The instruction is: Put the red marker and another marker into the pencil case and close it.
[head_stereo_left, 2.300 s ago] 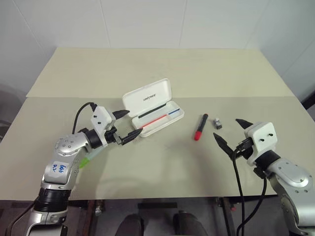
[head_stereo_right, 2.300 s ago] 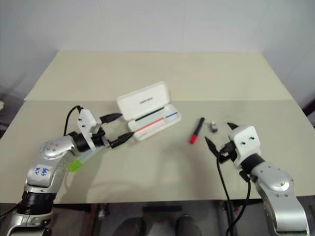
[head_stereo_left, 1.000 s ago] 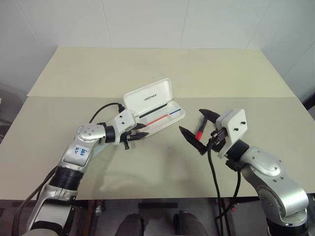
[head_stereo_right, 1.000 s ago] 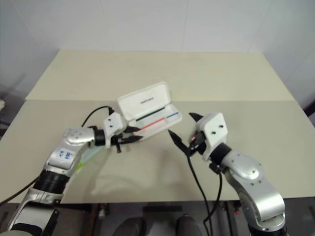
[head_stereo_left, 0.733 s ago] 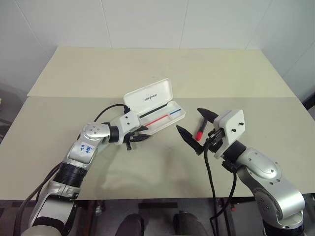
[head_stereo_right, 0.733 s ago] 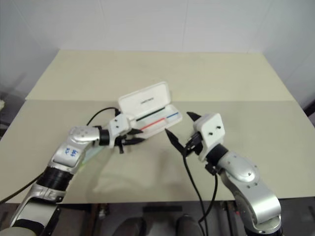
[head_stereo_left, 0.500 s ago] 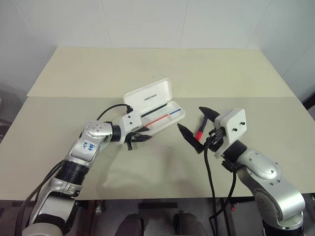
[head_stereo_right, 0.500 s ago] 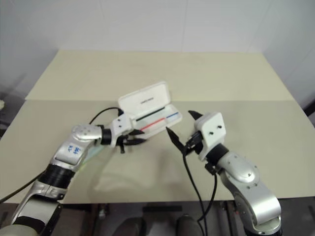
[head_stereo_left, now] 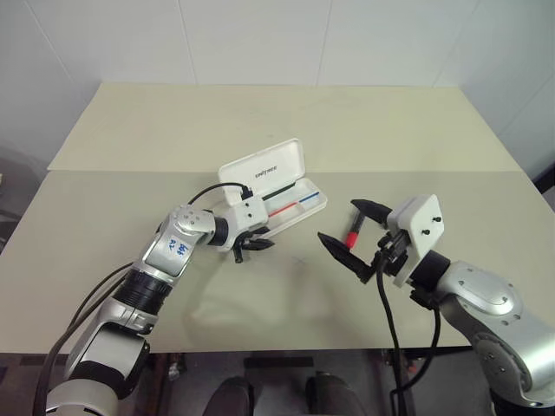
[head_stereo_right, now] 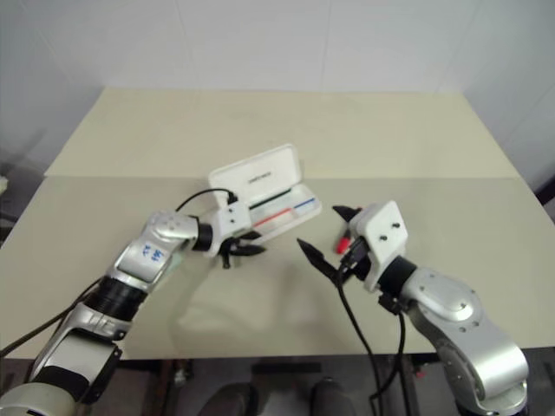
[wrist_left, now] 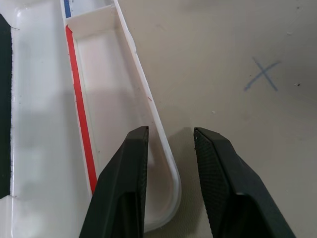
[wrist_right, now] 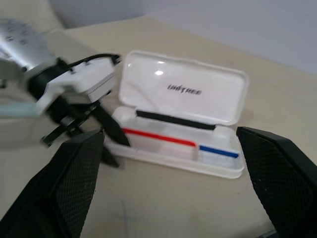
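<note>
**Open case, no markers inside**

The pencil case (head_stereo_left: 276, 196) lies mid-table, lid up, holding no marker. The left gripper (wrist_left: 170, 144), partly open and empty, straddles its near-left wall. The right gripper (head_stereo_left: 349, 229), wide open and empty, hovers before the red marker (head_stereo_left: 353, 236).

red marker (head_stereo_left: 353, 236) mostly hidden behind right gripper (head_stereo_left: 347, 232), pencil case (wrist_left: 99, 114) cut off by frame edge in left wrist view

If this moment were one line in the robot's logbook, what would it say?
pencil case: lid up, no marker inside | left tool: open, astride case's front wall | right tool: open, above table | red marker: on table
</note>
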Robot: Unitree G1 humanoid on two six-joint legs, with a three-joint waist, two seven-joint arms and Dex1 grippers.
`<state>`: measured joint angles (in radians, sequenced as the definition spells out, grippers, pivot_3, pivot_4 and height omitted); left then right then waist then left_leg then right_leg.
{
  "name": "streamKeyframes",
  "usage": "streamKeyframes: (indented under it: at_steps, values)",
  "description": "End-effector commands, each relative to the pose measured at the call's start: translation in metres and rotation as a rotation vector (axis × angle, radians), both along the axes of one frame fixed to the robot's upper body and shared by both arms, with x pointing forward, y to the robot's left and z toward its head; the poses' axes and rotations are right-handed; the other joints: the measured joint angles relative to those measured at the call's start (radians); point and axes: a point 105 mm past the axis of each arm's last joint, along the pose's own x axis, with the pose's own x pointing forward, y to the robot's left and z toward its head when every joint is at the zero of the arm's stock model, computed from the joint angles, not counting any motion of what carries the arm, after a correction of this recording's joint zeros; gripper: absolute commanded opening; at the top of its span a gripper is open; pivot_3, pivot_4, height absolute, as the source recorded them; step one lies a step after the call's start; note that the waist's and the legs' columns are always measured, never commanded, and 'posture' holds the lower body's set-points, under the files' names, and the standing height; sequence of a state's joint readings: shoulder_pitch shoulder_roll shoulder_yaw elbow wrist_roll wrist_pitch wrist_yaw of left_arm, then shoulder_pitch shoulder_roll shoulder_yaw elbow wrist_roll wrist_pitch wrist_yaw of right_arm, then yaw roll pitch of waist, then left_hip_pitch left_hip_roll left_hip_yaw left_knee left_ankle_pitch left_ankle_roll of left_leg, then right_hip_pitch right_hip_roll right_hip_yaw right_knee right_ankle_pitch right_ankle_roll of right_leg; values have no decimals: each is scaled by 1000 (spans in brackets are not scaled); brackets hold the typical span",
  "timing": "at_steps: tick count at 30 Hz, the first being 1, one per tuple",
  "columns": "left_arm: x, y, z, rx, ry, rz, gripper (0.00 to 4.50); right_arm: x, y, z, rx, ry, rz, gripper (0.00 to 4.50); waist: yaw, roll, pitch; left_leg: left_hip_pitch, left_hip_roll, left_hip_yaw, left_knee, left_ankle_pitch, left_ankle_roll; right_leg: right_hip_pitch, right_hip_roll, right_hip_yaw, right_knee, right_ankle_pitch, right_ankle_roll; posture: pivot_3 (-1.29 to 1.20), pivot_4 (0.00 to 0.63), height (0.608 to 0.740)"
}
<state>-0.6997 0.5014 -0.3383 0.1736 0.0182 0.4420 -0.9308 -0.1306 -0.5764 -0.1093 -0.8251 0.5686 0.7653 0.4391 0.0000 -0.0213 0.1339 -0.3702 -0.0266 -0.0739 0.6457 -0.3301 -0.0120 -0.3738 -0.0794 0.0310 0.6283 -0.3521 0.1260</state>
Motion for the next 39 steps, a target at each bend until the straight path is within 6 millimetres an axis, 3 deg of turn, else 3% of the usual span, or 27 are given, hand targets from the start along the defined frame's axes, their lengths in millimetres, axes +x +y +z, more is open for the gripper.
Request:
streamKeyframes:
  at_steps: [1, 7, 10, 13, 22, 27, 36, 39]
  values:
    - [2, -5, 5, 30, -11, -8, 1499, -12, -3, 5, -49, -5, 75, 4500, 2, 0, 0, 0, 0, 0, 0, 0, 0, 0, 0, 0, 0, 0, 0, 0, 150, 740]
    - [1, -1, 0, 66, 2, -2, 1499, -25, -21, -4, -95, 88, 135, 4500, 7, 0, 0, 0, 0, 0, 1, -1, 1, 1, 0, 0, 0, 0, 0, 0, 150, 740]
    - [1, 3, -2, 72, 6, 10, 1001, -27, -34, -4, -104, 111, 134, 4500, 10, -1, 0, 0, 0, 0, 2, -1, 1, 2, 0, 0, -1, 0, 0, 0, 150, 740]
    - [0, 7, -6, 90, 21, 14, 35, -28, -39, -1, -118, 111, 145, 4500, 13, -1, 0, 1, 0, 1, 2, -1, 1, 3, 0, 0, -2, 0, 0, 0, 150, 740]
    - [-8, 11, -14, 133, 38, -11, 35, -26, -35, 0, -127, 101, 169, 4500, 16, -1, 0, 2, 1, 1, 3, 0, 1, 4, 0, 1, -3, 0, 0, 0, 150, 740]
    - [-17, 9, -7, 79, 32, -50, 35, -26, -34, -1, -129, 100, 167, 4500, 14, -1, 0, 2, 1, 1, 2, -1, 2, 2, 0, 1, -2, 0, 0, 0, 150, 740]
    - [-35, 38, 8, 27, -40, -109, 35, -25, -31, -4, -117, 107, 170, 4500, 3, -1, 0, 2, 2, 0, 2, -1, 2, -1, -2, 1, -2, 0, 0, 0, 150, 740]
    - [-49, 45, 2, 83, -33, -192, 35, -24, -30, -5, -113, 109, 173, 4500, 3, -1, 0, 2, 2, 0, 2, -1, 1, -1, -2, 1, -3, 0, 0, 0, 150, 740]
